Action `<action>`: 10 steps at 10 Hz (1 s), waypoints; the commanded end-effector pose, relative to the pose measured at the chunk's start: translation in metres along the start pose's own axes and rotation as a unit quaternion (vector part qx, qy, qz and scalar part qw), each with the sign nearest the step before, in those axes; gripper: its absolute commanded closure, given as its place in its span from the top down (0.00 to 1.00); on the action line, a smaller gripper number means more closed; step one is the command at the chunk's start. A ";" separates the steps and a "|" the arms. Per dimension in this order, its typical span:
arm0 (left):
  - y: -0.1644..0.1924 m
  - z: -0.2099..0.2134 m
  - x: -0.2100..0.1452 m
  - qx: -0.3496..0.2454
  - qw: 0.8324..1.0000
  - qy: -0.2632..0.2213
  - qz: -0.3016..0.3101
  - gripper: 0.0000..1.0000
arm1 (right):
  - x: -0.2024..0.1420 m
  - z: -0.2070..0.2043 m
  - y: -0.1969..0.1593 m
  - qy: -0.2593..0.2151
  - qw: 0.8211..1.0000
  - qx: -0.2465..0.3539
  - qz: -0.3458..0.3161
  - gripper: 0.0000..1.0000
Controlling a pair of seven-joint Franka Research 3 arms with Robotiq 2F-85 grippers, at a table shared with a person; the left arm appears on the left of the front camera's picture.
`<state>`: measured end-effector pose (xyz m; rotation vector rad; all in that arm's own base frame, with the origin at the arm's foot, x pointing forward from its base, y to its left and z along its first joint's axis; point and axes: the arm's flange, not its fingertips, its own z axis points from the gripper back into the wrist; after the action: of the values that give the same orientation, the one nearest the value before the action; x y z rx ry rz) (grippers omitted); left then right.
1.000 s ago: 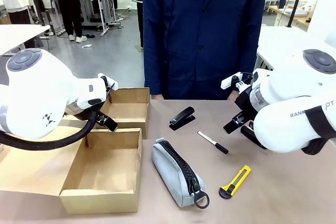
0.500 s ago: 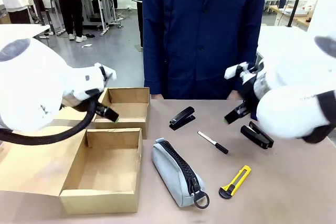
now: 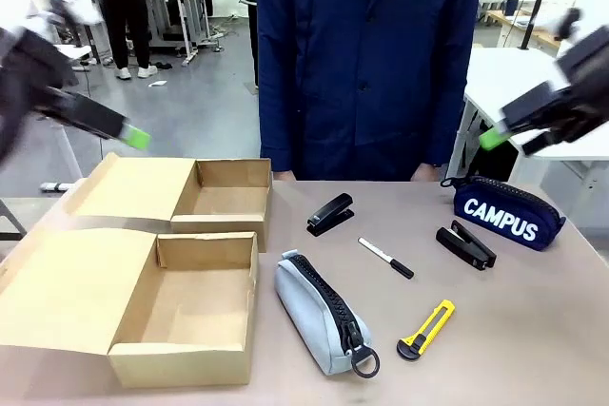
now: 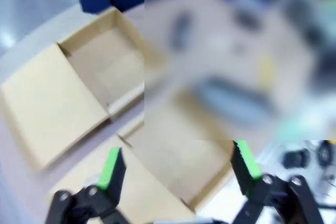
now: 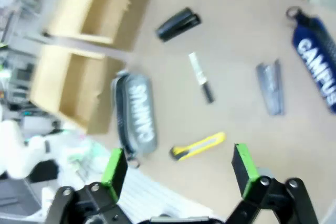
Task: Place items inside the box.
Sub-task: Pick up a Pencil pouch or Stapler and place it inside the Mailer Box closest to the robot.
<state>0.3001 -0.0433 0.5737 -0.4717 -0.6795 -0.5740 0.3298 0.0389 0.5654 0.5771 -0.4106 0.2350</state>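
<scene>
Two open cardboard boxes lie at the table's left, a near box and a far box. To their right lie a grey zip pencil case, a black stapler, a white-and-black marker pen, a yellow-and-black utility knife, a second black stapler and a navy "CAMPUS" pencil case. My left gripper hangs blurred high above the left boxes. My right gripper hovers high at the right. Both are open and hold nothing, as the left wrist view and the right wrist view show.
A person in a dark blue coat stands at the far edge, hands resting by the table rim. The boxes' flat lids spread leftward. Bare tabletop lies at the front right.
Both arms have risen and swung outward, away from the table. With the right arm gone, the navy case and second stapler show fully. No item has moved.
</scene>
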 end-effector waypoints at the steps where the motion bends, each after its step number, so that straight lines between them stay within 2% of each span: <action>1: 0.079 0.053 -0.069 -0.086 0.978 -0.063 0.179 1.00 | -0.037 0.056 -0.086 -0.068 0.982 0.090 -0.153 1.00; 2: 0.112 0.075 -0.103 -0.115 0.951 -0.135 0.252 1.00 | -0.066 0.079 -0.127 -0.149 0.961 0.129 -0.194 1.00; 3: 0.131 0.083 -0.133 -0.121 0.919 -0.195 0.320 1.00 | -0.096 0.094 -0.165 -0.206 0.936 0.156 -0.240 1.00; 4: 0.144 0.084 -0.165 -0.136 0.886 -0.226 0.380 1.00 | -0.129 0.104 -0.202 -0.242 0.909 0.167 -0.294 1.00; 5: 0.145 0.080 -0.182 -0.131 0.871 -0.240 0.409 1.00 | -0.149 0.109 -0.222 -0.274 0.890 0.191 -0.311 1.00; 6: 0.156 0.071 -0.195 -0.156 0.849 -0.264 0.431 1.00 | -0.175 0.109 -0.242 -0.313 0.864 0.193 -0.345 1.00; 7: 0.161 0.062 -0.196 -0.156 0.836 -0.275 0.448 1.00 | -0.187 0.105 -0.252 -0.328 0.850 0.181 -0.370 1.00; 8: 0.156 0.052 -0.202 -0.151 0.828 -0.286 0.458 1.00 | -0.188 0.103 -0.256 -0.333 0.857 0.139 -0.367 1.00; 9: 0.199 0.116 -0.200 -0.148 0.847 -0.243 0.449 1.00 | -0.187 0.149 -0.269 -0.302 0.854 0.180 -0.383 1.00; 10: 0.199 0.116 -0.200 -0.148 0.847 -0.243 0.449 1.00 | -0.187 0.149 -0.269 -0.302 0.854 0.180 -0.383 1.00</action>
<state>0.2578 0.2379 0.4623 -1.1948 -0.7531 0.4144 0.2068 -0.2900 0.4566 1.1380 -0.7172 -0.7083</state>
